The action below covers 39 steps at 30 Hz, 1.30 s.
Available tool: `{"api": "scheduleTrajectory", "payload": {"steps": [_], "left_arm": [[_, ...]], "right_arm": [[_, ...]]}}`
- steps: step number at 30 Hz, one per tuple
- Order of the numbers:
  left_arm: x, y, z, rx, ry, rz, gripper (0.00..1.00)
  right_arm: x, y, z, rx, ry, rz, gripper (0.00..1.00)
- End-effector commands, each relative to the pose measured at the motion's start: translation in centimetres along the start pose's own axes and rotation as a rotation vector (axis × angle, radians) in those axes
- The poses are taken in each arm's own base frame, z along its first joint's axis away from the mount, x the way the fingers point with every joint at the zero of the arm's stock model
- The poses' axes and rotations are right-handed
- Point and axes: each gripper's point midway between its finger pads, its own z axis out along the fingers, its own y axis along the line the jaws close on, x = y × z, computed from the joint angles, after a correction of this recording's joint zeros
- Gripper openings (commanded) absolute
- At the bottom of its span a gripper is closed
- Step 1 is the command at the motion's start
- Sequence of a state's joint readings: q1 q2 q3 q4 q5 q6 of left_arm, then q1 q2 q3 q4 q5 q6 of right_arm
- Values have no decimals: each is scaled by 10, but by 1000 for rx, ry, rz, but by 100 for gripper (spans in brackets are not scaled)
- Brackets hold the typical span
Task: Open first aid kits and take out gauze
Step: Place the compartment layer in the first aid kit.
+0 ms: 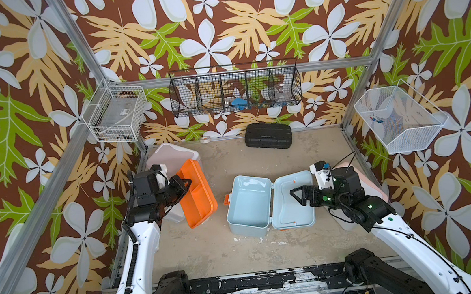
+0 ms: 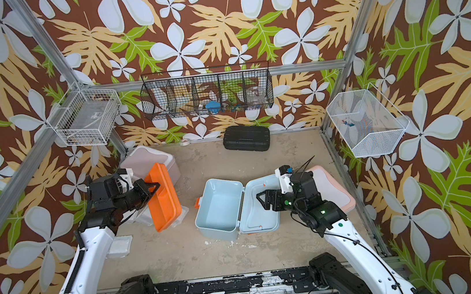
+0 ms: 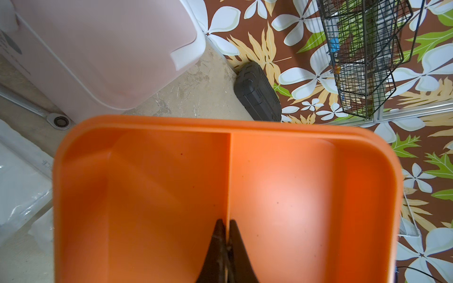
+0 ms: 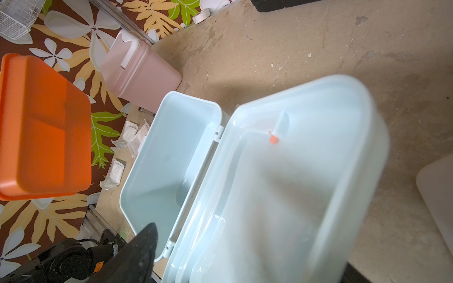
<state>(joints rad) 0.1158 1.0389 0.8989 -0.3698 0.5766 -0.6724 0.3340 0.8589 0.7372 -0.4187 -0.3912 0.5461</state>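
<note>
While my left gripper (image 3: 226, 221) is pinched tight on the centre divider of the orange tray (image 1: 200, 194), which hangs steeply tilted at the left of the table (image 1: 229, 160), the right gripper (image 1: 295, 196) stands spread wide with nothing between its jaws, over the laid-open lid of the light blue kit (image 1: 248, 206). I see that kit open and bare mid-table, the pink kit (image 1: 169, 158) shut behind the tray, and the pink-and-white kit (image 2: 334, 186) partly under the right arm (image 2: 346, 231). Gauze packets (image 4: 115, 172) lie on the table beside the blue kit's base, near the left arm (image 2: 88, 246).
</note>
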Motion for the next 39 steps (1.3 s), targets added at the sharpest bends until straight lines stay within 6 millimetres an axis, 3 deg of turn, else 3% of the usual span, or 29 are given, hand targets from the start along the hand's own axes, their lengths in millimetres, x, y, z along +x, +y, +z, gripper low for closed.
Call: {"api": "scheduleTrajectory", "payload": {"steps": [1, 8, 20, 27, 32, 39], "left_arm": [[-3, -10, -3, 36, -8, 12, 0], [4, -20, 4, 37, 11, 35, 0], [30, -64, 21, 13, 50, 158, 0], [72, -107, 38, -71, 101, 340, 0], [114, -115, 62, -172, 179, 468, 0], [144, -115, 89, -340, 210, 634, 0]], "right_arm": [[-5, 5, 0, -21, -17, -13, 88], [-6, 5, -1, -22, -19, -14, 88], [-8, 7, -3, -22, -26, -18, 88], [-9, 9, -6, -28, -39, -13, 88], [1, 2, 2, -28, -18, 3, 88], [-3, 4, -1, -21, -25, -15, 88]]}}
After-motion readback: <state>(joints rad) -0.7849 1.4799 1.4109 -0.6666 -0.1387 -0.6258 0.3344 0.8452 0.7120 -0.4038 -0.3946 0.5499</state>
